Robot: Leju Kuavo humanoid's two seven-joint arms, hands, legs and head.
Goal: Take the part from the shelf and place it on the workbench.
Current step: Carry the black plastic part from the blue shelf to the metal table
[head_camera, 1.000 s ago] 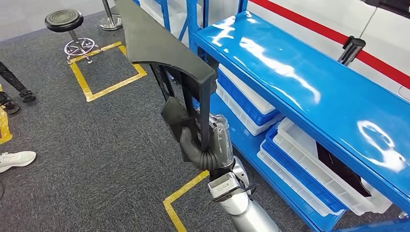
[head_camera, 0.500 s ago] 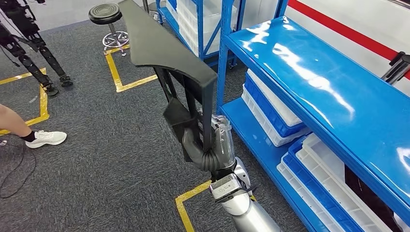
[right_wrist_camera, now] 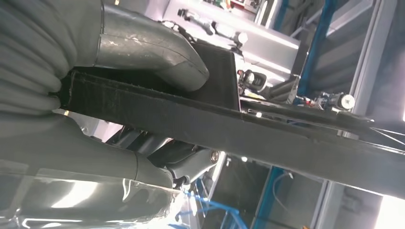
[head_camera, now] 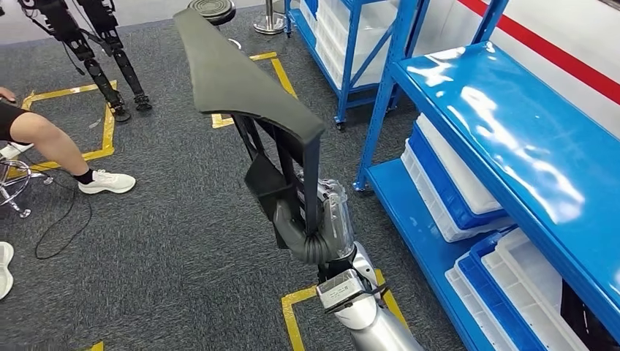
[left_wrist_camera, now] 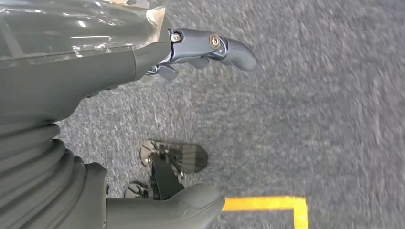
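Part, a long dark grey moulded plastic panel (head_camera: 241, 80) w/ ribbed struts beneath, stands upright mid-frame in head view, off the shelf, above grey carpet (head_camera: 168, 248). Far left: a person's bare leg and white trainer (head_camera: 106, 181), black stand legs (head_camera: 110, 58) behind. Right hand (head_camera: 311, 223) grips the part's lower strut; in right wrist view thumb (right_wrist_camera: 153, 52) and fingers clamp the dark bar (right_wrist_camera: 229, 129) from opposite sides. Left hand (left_wrist_camera: 143, 95) hangs over carpet w/ yellow floor tape (left_wrist_camera: 272, 204), fingers (left_wrist_camera: 224, 47) and thumb apart, holding nothing. Right: glossy blue metal shelf rack (head_camera: 512, 124), white and blue plastic trays (head_camera: 453, 190) on lower level.
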